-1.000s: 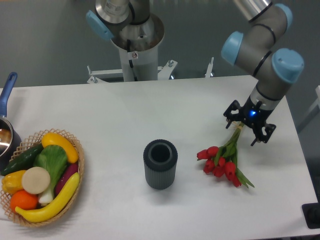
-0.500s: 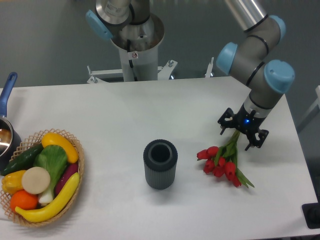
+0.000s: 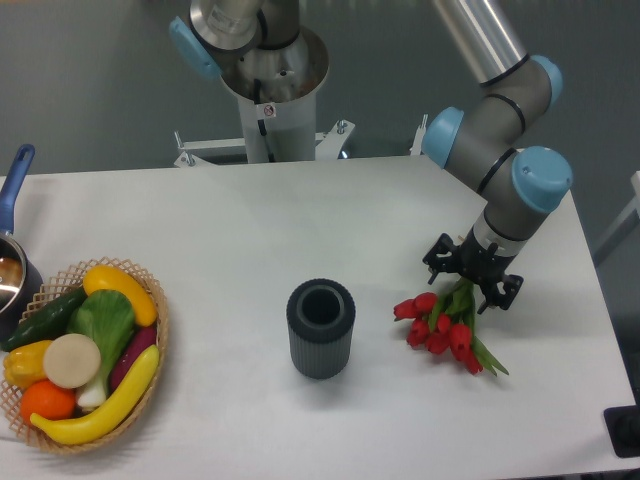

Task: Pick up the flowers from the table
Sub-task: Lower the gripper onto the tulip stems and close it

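the flowers lie flat on the table, red heads nearest, green stems running back under the gripper. its fingers look spread either side of the stems, not closed on anything. this looks like the approach step, the bunch not yet gripped. next it needs to drop onto the stems, pinch them and lift. a dark cup stands well off to one side, a basket further off.
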### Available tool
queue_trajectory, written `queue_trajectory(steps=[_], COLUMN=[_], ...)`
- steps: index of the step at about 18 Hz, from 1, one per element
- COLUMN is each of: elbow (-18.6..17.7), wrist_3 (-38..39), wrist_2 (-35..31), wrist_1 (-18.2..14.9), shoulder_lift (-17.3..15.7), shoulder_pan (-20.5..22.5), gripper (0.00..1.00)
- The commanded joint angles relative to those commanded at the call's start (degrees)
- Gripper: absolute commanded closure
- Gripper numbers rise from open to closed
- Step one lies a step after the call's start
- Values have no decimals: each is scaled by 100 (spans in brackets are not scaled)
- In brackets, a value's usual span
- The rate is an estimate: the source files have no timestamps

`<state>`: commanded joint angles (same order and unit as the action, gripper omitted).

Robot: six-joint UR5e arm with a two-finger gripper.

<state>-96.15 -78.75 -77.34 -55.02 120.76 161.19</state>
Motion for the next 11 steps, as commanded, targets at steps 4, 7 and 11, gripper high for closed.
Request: queue_trajectory(steps=[4,7,11], elbow=[-70,-123,-114], wrist_3=[9,0,0], wrist_2=[0,0,0], wrist_1=[184,281,273], shoulder_lift=[26,9,-9], shoulder_pan=[0,0,9], gripper=[0,16,34])
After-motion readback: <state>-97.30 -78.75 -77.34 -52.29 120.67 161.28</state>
